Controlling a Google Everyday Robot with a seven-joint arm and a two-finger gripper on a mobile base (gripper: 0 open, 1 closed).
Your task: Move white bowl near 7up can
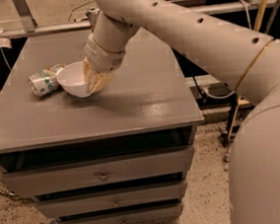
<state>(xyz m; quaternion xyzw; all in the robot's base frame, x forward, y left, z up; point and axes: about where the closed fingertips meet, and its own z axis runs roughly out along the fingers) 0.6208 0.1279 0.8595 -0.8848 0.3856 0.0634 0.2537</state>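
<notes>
We see the white bowl (73,79) at the tip of the pincer (93,83). The bowl's rim on the pincer's side is between the fingers, but the pincer is opening to let go of the bowl. The bowl sits slightly tilted, its opening turned up and away from the pincer, and its foot is low over the grey surface (129,105), with a shadow beneath it.

On the far side of the bowl from the pincer lies the 7up can (45,79), on its side, green and white, with its silver end pointing away from the pincer. It is just beside the bowl's rim; we cannot tell whether the two touch.

The pale arm (181,30) rises from the pincer and sweeps across to the right of the view. Below the pincer, under the surface, are stacked drawers (103,176), and below them a speckled floor (207,196).
</notes>
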